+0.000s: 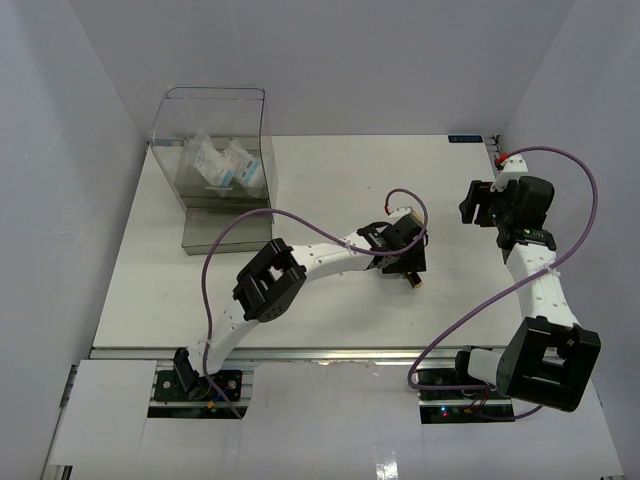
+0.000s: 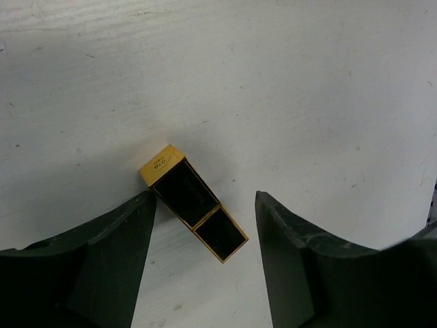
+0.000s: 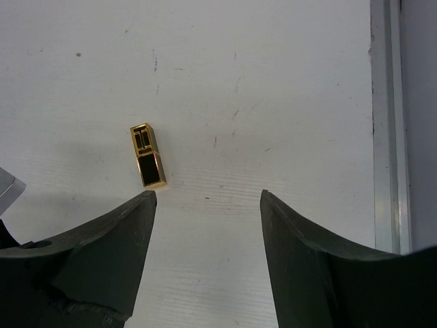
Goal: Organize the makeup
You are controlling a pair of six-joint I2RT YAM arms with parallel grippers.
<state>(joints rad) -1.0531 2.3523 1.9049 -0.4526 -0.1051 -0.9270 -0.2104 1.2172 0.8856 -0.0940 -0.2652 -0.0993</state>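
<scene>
A small gold-and-black tube (image 2: 193, 203) lies flat and slantwise on the white table (image 1: 330, 170). My left gripper (image 2: 205, 196) hangs open over it. One finger (image 2: 130, 239) is close beside the tube and the other finger (image 2: 287, 239) stands well apart from it. From above, the tube (image 1: 412, 282) peeks out just under the left gripper (image 1: 405, 262). My right gripper (image 1: 480, 208) is open and empty at the table's right side. In its wrist view a gold tube (image 3: 147, 156) lies beyond my right gripper (image 3: 207, 195), near the left fingertip. Clear packets with white-and-blue labels (image 1: 225, 165) stand inside the clear box.
A large clear plastic box (image 1: 215, 110) stands at the back left of the table. A metal rail (image 3: 386, 123) runs along the table's front edge. Purple cables loop above both arms.
</scene>
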